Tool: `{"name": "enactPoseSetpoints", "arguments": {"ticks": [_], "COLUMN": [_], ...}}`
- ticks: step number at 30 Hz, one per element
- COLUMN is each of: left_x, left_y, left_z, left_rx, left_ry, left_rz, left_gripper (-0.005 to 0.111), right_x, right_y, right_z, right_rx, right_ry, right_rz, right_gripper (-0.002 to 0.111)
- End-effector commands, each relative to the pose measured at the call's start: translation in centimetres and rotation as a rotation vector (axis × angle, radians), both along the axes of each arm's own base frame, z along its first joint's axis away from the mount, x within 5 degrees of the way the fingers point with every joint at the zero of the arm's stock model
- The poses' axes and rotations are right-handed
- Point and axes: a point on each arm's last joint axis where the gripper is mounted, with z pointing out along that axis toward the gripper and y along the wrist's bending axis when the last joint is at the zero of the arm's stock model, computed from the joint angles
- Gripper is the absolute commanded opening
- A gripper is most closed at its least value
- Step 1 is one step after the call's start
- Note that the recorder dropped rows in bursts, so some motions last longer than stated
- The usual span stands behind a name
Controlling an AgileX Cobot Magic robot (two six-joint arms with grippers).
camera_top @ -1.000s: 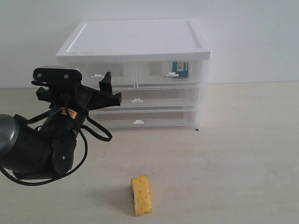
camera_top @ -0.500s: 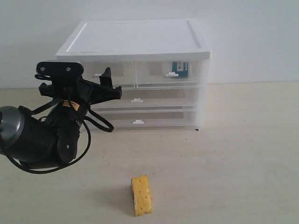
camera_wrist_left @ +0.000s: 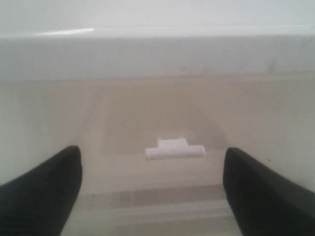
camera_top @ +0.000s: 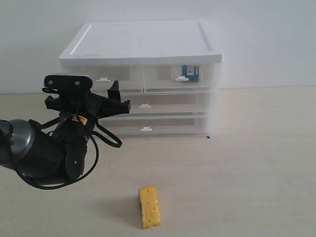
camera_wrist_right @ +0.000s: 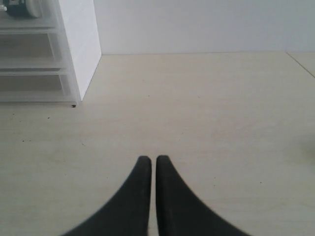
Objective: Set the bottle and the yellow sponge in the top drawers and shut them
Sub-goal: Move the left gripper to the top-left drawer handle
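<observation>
Left gripper (camera_top: 118, 97), jaws apart, faces the handle (camera_wrist_left: 174, 148) of the upper-left drawer (camera_top: 112, 79); right gripper (camera_wrist_right: 153, 160) pressed together, empty; yellow sponge (camera_top: 148, 207) on worktop (camera_top: 247, 163), lower centre.

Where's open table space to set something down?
Widest bare patch: the table right of the yellow sponge, in front of and beside the drawer unit. The unit's top is also bare. Crowded: back left, where the left gripper hovers at the top-left drawer.
</observation>
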Motion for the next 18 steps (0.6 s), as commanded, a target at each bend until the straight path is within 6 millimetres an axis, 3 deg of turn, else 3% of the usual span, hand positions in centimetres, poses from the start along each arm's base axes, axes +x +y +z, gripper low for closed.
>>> {"name": "enactPoseSetpoints", "arguments": {"ticks": [1,9,12,18], "left_x": [-0.31,-0.41,-0.37,-0.37], "left_y": [-0.8,-0.71,-0.64,-0.64], "left_z": [0.8,1.1,1.1,1.1], "left_rx": [-0.022,-0.037,-0.037,-0.037], "left_ry": [-0.048,-0.059,-0.059,-0.059], "left_rz": [-0.017,0.008,0.01,0.01], "left_gripper": [0.069,0.068,0.062,0.021], "right_x": [-0.01,-0.01,-0.01,-0.01], "right_y": [-0.02,-0.02,-0.02,-0.02], "right_z": [-0.01,-0.01,-0.01,-0.01], "right_rx": [0.001,0.001,0.001,0.001], "right_ry": [-0.011,-0.011,-0.011,-0.011], "right_rz": [-0.003,-0.003,-0.003,-0.003], "right_gripper": [0.001,0.001,0.001,0.001]}}
